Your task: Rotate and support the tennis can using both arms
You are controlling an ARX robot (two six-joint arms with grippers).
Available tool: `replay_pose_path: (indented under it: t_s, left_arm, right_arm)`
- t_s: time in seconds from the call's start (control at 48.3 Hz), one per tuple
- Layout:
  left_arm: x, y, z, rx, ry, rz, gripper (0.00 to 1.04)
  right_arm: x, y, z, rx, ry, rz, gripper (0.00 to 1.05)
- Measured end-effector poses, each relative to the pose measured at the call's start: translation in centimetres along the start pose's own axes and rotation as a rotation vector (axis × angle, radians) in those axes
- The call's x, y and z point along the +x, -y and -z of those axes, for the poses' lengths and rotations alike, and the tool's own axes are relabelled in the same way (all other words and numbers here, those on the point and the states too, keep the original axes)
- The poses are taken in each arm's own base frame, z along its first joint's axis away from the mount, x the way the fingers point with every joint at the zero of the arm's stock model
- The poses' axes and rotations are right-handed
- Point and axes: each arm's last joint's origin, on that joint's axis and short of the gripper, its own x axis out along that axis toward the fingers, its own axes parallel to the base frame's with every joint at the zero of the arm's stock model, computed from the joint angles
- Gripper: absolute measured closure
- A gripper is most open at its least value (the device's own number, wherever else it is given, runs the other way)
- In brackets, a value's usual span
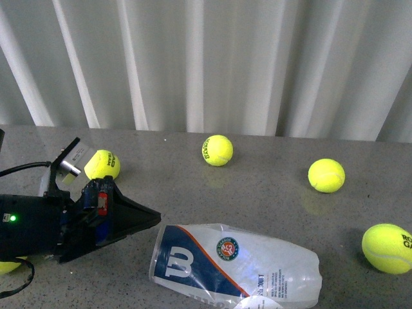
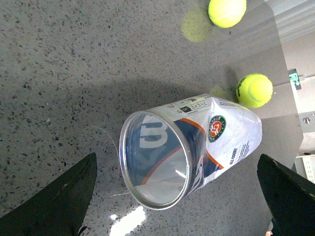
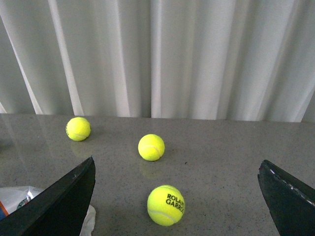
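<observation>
Left gripper is spread wide and empty. In its wrist view both black fingers sit at the frame edges, with the clear plastic tennis can (white and navy label, orange stripe, round emblem) ahead of them and untouched. Right gripper is just as wide and holds nothing. It faces the white pleated curtain and three of the yellow tennis balls, and only a corner of the can shows at the edge of its view. Can lies on its side on the grey speckled table, low in the front view, open mouth turned toward the left gripper, which is near but apart. We see no balls inside, so we rate it light. Wall looks thin: the closed end is squashed flat and creased, so we expect it to buckle under a hard pinch. Smooth label and round body, so likely slippery and prone to roll. The ring at the mouth seems the stiffest spot. We'd go one finger inside, one outside that rim with the left, light force, and cradle the flattened far end with the right rather than squeeze mid-body. Balls lie clear of the can.
</observation>
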Motion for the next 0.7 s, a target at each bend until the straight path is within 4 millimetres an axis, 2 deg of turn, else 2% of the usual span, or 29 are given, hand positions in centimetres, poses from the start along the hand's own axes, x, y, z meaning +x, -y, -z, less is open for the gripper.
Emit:
replay_pose_path:
  t_s: [0.703]
  left_arm:
    - [3.5, 1.3, 1.2, -0.101, -0.007, 0.095, 0.07]
  right_arm:
    - [0.0, 0.0, 0.0, 0.0, 0.0, 0.0, 0.07]
